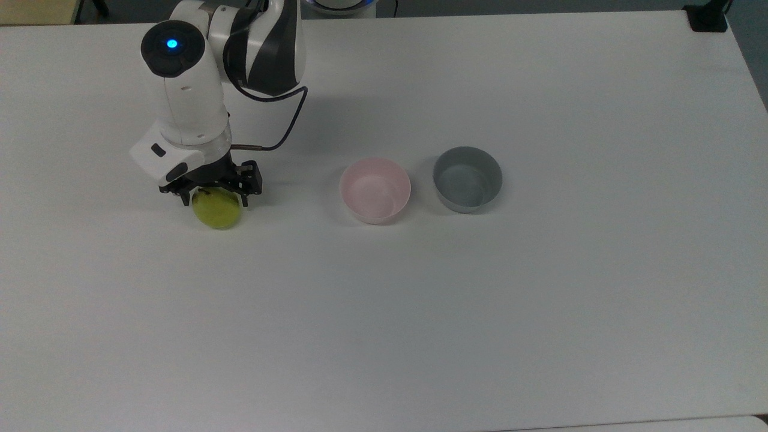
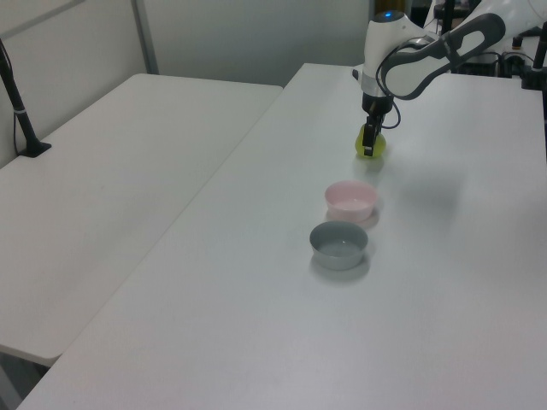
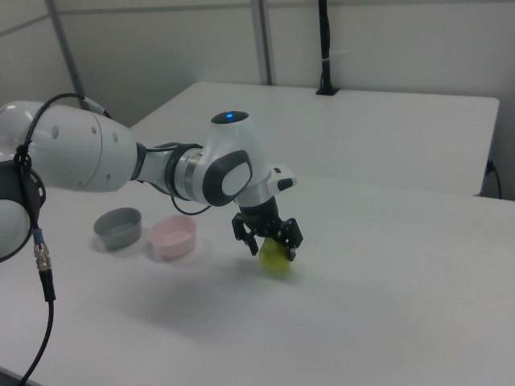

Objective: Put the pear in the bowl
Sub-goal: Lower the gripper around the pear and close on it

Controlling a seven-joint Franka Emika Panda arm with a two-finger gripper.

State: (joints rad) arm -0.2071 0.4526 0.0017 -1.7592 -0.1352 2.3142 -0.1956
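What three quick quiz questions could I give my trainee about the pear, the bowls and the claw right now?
1. True or false: the pear already lies in the pink bowl.
2. In the top view, which bowl is nearer the pear?
A. the grey bowl
B. the pink bowl
3. Fill in: the claw is down over the ____, one finger on each side of it.

Key
1. False: the pear sits on the white table, under the claw.
2. B
3. pear
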